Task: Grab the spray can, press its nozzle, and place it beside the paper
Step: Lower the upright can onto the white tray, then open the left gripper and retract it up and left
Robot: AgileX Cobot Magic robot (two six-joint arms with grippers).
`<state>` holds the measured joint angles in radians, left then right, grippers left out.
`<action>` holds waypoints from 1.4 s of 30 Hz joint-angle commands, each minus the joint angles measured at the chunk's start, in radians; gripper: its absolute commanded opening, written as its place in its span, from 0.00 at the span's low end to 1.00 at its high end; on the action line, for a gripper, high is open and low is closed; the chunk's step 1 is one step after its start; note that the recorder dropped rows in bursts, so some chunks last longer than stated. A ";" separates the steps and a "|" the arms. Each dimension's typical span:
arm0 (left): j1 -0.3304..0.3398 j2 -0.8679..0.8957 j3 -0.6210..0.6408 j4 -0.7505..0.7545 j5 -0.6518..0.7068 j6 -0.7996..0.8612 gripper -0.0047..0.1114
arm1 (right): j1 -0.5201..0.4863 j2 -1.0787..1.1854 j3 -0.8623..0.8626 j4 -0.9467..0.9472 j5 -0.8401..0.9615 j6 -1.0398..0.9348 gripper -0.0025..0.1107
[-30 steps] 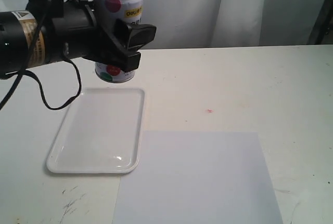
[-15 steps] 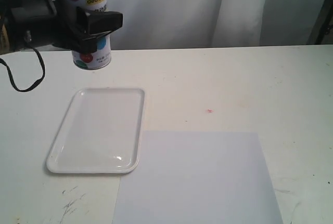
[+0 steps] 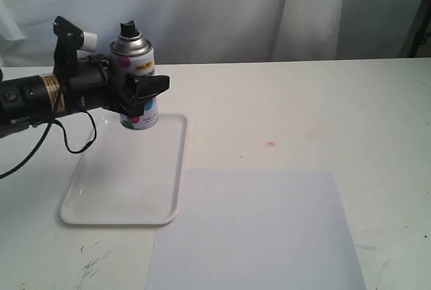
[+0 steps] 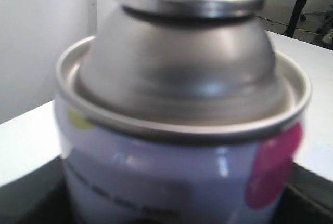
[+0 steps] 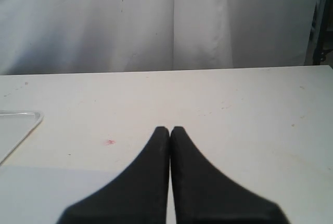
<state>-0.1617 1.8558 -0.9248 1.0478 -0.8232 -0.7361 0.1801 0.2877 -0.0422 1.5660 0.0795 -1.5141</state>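
Observation:
The spray can [image 3: 137, 68], white with coloured dots and a silver shoulder, stands upright in my left gripper [image 3: 139, 93], which is shut on its body from the side. Its black nozzle [image 3: 128, 29] points up, untouched. The can's base is at the far end of the white tray [image 3: 121, 219]; whether it touches the tray I cannot tell. In the left wrist view the can [image 4: 177, 172] fills the picture and hides the fingers. The paper [image 3: 256, 229] lies flat right of the tray, near the front. My right gripper [image 5: 170, 129] is shut and empty, high over the table.
A black cable [image 3: 74, 143] loops from the left arm over the tray's far left corner. A small red mark [image 3: 271, 144] is on the table beyond the paper. White curtains hang behind the table. The right wrist view shows the tray's corner [image 5: 21, 125].
The left arm has come down with the can, from high above the table's far left to lower over the tray's far end. The nozzle is now in view.

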 commanded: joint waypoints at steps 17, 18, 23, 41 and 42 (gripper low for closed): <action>0.060 0.336 -0.011 -0.306 -0.264 0.250 0.05 | -0.005 -0.002 0.001 -0.003 0.002 0.002 0.02; 0.060 0.339 -0.011 -0.306 -0.261 0.250 0.05 | -0.005 -0.002 0.001 -0.003 0.002 0.002 0.02; 0.060 0.345 -0.011 -0.303 -0.261 0.250 0.36 | -0.005 -0.002 0.001 -0.003 0.002 0.002 0.02; 0.060 0.331 -0.011 -0.371 -0.398 0.267 0.92 | -0.005 -0.002 0.001 -0.003 -0.003 0.002 0.02; 0.060 0.320 -0.011 -0.371 -0.398 0.267 0.92 | -0.005 -0.002 0.001 -0.003 -0.003 0.002 0.02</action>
<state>-0.1032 2.2003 -0.9292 0.6871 -1.1891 -0.4794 0.1801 0.2877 -0.0422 1.5660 0.0768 -1.5141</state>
